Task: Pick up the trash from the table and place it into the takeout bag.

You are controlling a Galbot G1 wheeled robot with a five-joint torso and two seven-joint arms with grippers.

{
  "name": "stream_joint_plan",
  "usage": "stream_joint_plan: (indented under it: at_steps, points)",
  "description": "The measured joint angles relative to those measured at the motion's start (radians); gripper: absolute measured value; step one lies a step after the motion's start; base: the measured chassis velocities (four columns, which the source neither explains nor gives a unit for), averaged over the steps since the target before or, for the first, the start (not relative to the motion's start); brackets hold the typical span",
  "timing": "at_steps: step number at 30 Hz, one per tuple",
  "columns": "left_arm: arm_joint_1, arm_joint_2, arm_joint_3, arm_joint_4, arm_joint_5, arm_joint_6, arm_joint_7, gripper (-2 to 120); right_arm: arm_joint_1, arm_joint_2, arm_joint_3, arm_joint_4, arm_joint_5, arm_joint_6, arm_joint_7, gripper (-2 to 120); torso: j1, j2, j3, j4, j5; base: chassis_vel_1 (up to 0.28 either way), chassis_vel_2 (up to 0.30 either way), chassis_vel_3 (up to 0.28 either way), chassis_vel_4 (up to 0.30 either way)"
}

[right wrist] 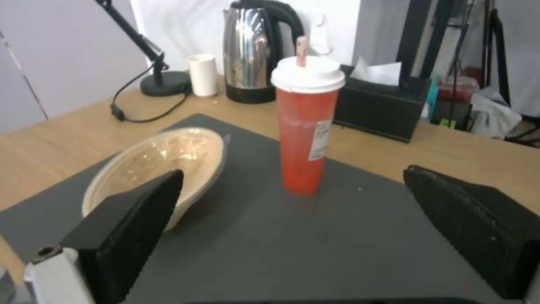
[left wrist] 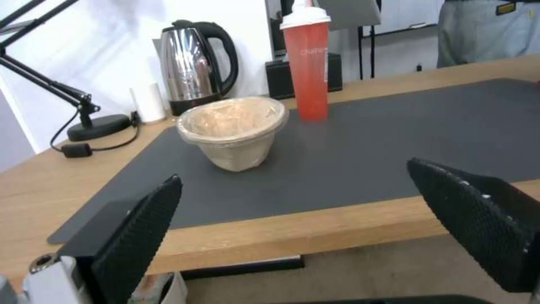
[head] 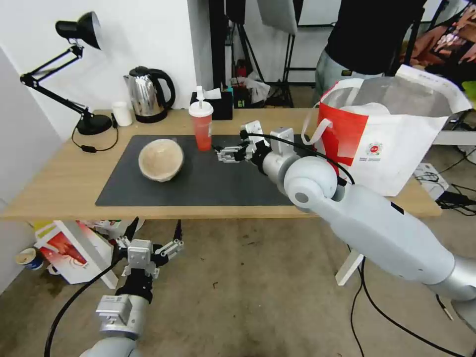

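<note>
Mat (head: 208, 183), big and dark grey, lies in the middle of the light-wood table (head: 54, 183), and everything here is placed from it. Off the mat's left end stand a black desk lamp (head: 74, 74) and a small plain white cup (head: 122, 113). Behind the mat's left part is a shiny kettle (head: 148, 94). Below the table, in front of the mat's left part, the left gripper (head: 153, 237) hangs over the floor with its fingers spread wide and nothing in them. On the mat's left part sits the round beige bowl (head: 161, 159), tilted, with clear film over its top. At the mat's back edge stands the red drink cup (head: 201, 126) with its white lid and straw; it has pale writing and a small white label, too faint to read. A black tissue box (head: 220, 104) is just behind it. The right gripper (head: 220, 152) hovers over the mat just beside the cup, fingers wide apart, holding nothing. Off the mat's right end stands the takeout bag (head: 391, 134), white with a red side and a small round logo; its words are too small to read. Something white lies inside, mostly hidden.
</note>
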Motion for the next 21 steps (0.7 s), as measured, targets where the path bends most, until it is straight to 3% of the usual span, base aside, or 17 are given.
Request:
stream_joint_plan:
  at_steps: [14,21]
  points:
    - [0.0,0.0,0.0,0.0,0.0,0.0,0.0,100,0.079,0.091,-0.004,-0.147,0.03,0.0,-0.027,100,0.0,0.0,0.0,0.0001,0.0,0.0,0.0,0.0,0.0]
    - [0.0,0.0,0.0,0.0,0.0,0.0,0.0,100,0.121,0.164,-0.011,-0.28,0.025,-0.005,-0.052,100,0.0,0.0,0.0,0.0001,-0.0001,0.0,0.0,0.0,0.0]
